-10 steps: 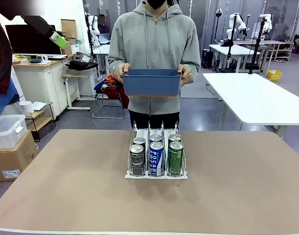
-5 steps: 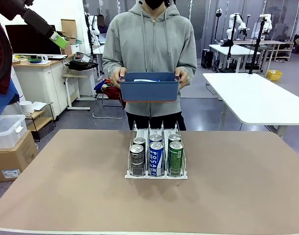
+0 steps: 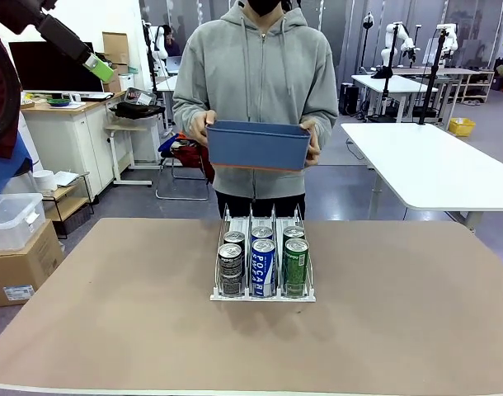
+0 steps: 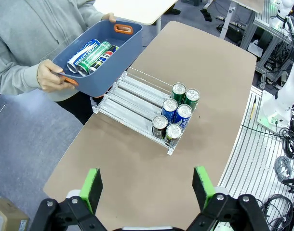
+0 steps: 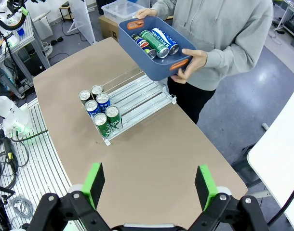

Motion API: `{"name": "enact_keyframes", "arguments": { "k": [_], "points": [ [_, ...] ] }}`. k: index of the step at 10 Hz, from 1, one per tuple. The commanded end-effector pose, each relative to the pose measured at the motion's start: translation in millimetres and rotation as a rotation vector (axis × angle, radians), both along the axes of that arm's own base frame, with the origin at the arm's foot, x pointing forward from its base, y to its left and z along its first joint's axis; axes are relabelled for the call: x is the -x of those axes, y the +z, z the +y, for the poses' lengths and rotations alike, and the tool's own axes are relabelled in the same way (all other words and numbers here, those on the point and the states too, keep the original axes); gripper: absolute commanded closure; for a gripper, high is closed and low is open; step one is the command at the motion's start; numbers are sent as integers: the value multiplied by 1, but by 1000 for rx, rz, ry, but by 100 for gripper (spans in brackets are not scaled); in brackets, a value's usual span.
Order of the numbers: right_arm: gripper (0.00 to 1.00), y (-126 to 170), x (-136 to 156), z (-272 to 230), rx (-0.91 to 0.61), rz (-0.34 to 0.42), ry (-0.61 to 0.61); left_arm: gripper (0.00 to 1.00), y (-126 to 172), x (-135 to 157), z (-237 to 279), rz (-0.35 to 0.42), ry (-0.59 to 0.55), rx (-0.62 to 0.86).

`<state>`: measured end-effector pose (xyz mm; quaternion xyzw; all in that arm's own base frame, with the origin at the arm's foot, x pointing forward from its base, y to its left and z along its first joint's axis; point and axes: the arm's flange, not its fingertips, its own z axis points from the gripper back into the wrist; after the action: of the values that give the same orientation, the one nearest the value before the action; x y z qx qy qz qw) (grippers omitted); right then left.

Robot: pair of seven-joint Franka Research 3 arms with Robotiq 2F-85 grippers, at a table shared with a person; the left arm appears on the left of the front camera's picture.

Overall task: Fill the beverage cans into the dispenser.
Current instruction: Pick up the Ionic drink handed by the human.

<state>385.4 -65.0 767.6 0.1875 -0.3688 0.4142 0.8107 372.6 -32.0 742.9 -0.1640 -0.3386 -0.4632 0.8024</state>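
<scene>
Six beverage cans (image 3: 263, 262) stand two deep at the robot-side end of the dispenser (image 4: 133, 96); loose cans (image 5: 155, 42) lie on their sides in the blue bin (image 3: 258, 145) that the person (image 3: 256, 66) holds in the air at its far end. The left gripper (image 4: 147, 188) and right gripper (image 5: 149, 185) hang high, fingers spread wide and empty. Smooth, rigid and likely weighty if full, a can should suit a firm mid-body grip.

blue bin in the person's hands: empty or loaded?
Loaded. Several cans lie on their sides inside the blue bin, visible from above in both wrist views.
</scene>
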Motion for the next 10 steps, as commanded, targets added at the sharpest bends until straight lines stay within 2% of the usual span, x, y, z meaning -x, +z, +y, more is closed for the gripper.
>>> {"name": "enact_keyframes", "arguments": {
  "k": [1,10],
  "points": [
    [0,-1,0,2,-1,-2,2,0,0,0,1,-4,-7,-2],
    [0,-1,0,2,-1,-2,2,0,0,0,1,-4,-7,-2]
  ]
}}
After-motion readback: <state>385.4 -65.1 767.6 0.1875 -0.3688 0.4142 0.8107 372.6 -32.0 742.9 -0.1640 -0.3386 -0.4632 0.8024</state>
